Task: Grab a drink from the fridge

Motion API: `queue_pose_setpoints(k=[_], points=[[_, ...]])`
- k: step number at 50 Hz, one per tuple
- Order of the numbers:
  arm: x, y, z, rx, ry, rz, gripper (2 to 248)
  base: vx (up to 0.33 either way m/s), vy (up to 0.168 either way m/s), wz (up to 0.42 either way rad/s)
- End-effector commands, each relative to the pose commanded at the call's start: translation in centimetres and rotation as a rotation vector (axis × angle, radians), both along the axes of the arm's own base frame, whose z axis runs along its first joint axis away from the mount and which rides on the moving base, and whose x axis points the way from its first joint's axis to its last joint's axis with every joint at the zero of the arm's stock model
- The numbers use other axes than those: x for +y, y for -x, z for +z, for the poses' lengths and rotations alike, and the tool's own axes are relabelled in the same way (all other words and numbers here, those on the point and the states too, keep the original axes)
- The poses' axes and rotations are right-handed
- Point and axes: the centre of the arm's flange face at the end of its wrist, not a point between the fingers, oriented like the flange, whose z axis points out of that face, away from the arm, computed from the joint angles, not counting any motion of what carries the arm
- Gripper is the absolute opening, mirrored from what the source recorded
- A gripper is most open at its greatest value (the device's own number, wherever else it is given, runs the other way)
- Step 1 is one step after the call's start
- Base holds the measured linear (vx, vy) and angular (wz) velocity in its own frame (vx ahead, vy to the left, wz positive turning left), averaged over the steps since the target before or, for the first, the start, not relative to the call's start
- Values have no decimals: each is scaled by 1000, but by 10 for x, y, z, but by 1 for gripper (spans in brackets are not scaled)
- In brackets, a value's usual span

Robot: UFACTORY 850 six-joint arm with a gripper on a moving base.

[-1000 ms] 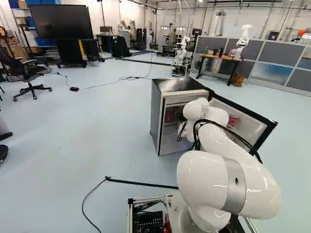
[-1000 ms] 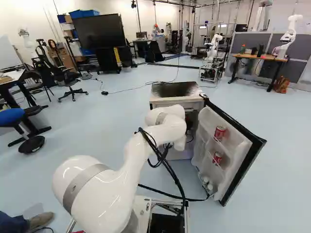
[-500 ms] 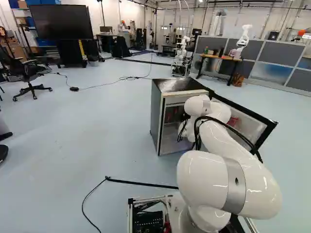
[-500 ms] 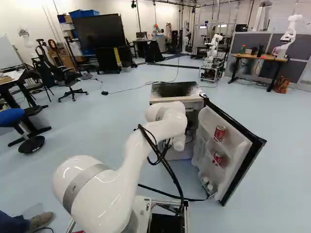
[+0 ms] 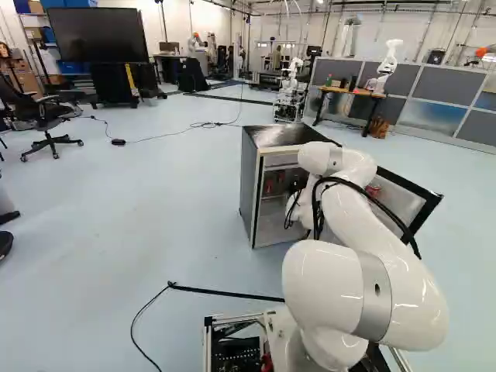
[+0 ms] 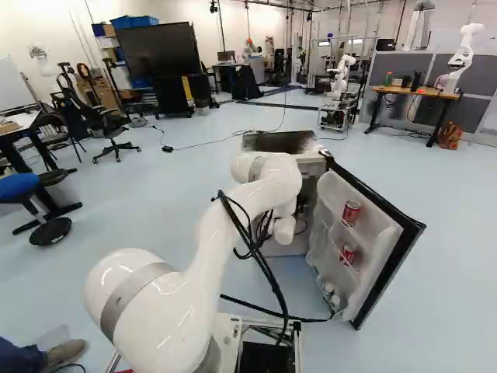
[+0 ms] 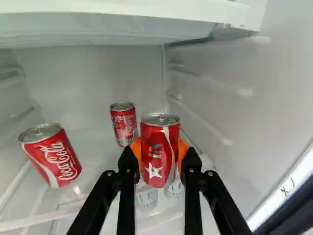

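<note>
Inside the fridge [image 5: 249, 186], leaves one can [image 7: 51, 155] at ten o'clock, another can [image 7: 123, 122] at eleven; has the claw [image 7: 160, 155] clamped round the drink [image 7: 159, 142] at twelve. Has just moved the arm [image 6: 272, 186] (only slightly), so probably nearly ready to withdraw toward six.

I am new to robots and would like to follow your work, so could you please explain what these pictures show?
The machine is a white robot arm on a base. Two views look ahead from the base, from behind the arm's left and right; the third looks from its wrist along the end effector.

The arm reaches into an open fridge. There, the end effector's two black fingers with orange pads are closed on a red can. Two more red cans are on the clear shelf: one farther back, one off to the side. The right base view shows two others in the open door.
</note>
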Motion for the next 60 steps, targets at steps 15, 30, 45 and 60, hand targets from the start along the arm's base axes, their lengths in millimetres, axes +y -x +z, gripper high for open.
queue_pose_setpoints(k=[15, 30, 45, 60], points=[[7, 28, 30, 46, -21, -8, 92, 0, 0, 0], [14, 56, 61, 83, -38, -17, 92, 0, 0, 0], [24, 84, 91, 115, -54, -22, 92, 0, 0, 0], [39, 113, 121, 144, -67, -20, 92, 0, 0, 0]])
